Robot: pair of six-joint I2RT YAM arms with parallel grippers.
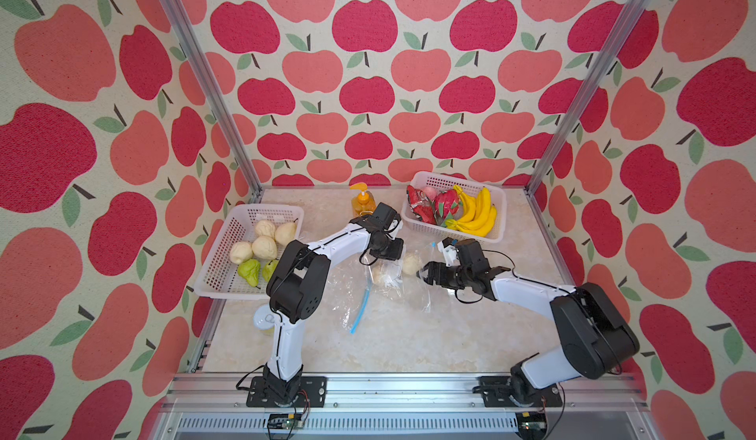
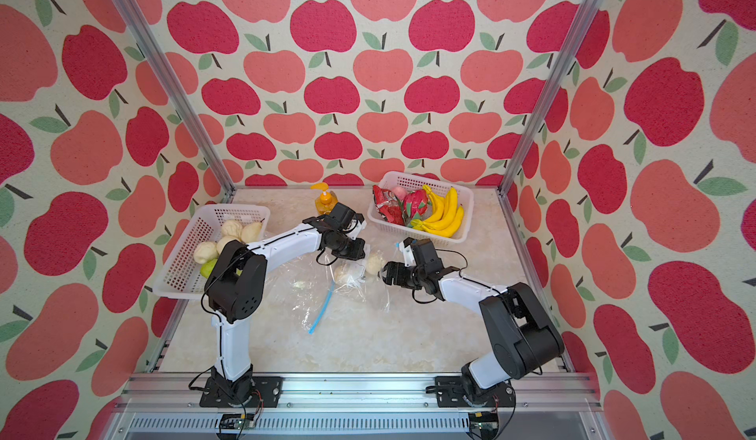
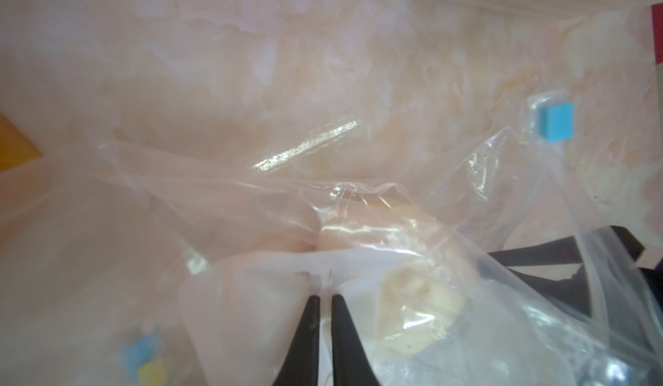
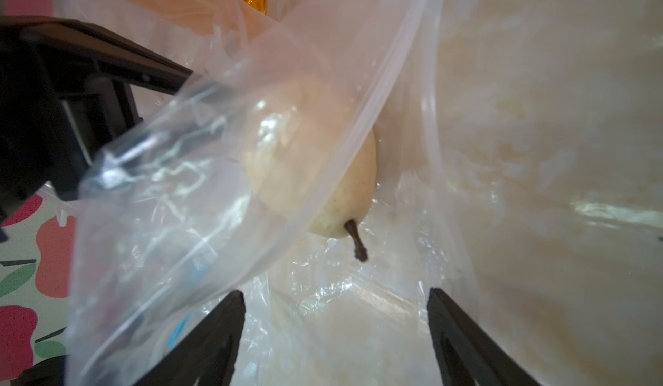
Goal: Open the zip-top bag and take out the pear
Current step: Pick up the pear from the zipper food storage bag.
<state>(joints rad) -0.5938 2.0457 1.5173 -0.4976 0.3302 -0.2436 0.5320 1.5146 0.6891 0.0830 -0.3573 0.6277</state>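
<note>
Top view: zip-top bag (image 1: 405, 290) mid-worktop (image 1: 409, 344), pear (image 1: 411, 262) at its mouth, outline blurred by film.
Left wrist: left gripper (image 3: 324, 300) fingers pinched on bag film.
Right wrist: right gripper (image 4: 335, 291) fingers apart. The pear's long axis and stem point toward them, body half veiled.

- Marbled table (image 1: 409, 344) spread out in front of me.
- White basket (image 1: 217, 282) sits on its left edge, a second basket (image 1: 425, 226) at back right.
- Orange soap bottle (image 1: 362, 204) stands at the back.
- Clear bag (image 1: 415, 294) lies crumpled mid-table.
</note>
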